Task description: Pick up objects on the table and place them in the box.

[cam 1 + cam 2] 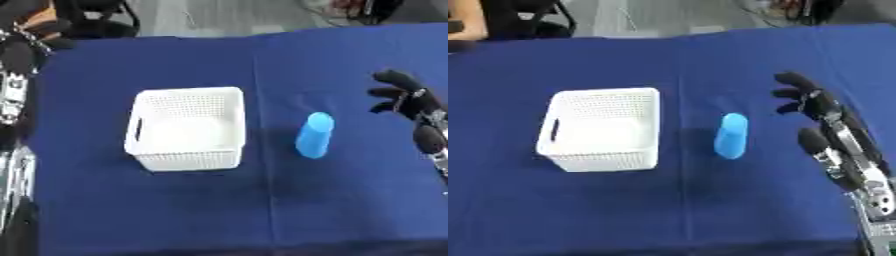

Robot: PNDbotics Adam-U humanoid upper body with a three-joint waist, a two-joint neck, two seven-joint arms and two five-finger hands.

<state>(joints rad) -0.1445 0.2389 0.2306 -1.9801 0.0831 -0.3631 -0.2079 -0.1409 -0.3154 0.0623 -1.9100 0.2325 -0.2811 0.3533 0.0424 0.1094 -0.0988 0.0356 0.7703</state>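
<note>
A dark blue cloth covers the worktop [667, 210], with grey floor and dark chair legs showing beyond its far edge. On the cloth sits a white perforated box [604, 129], left of centre and apparently empty, with a handle slot in its left wall. Just to the box's right, apart from it by a strip of bare cloth, stands a light blue cylinder [731, 135]; its long axis looks upright, leaning a little away from the camera, so its rounded top shows above the body.

The right robot hand [808, 102] hangs to the right of the cylinder, near it but not touching, fingers spread and only lightly bent, holding nothing. The fingers point leftward, toward the cylinder, with the thumb lower down. The left robot hand is only partly in view; its black fingers and silver and black arm parts [10, 95] show along the left edge of the left eye view, well apart from the cylinder.

The right robot hand is plainly the nearer. I judge the next move is a short sideways reach to the left, closing round the cylinder's upright flank; a nudge could topple it
</note>
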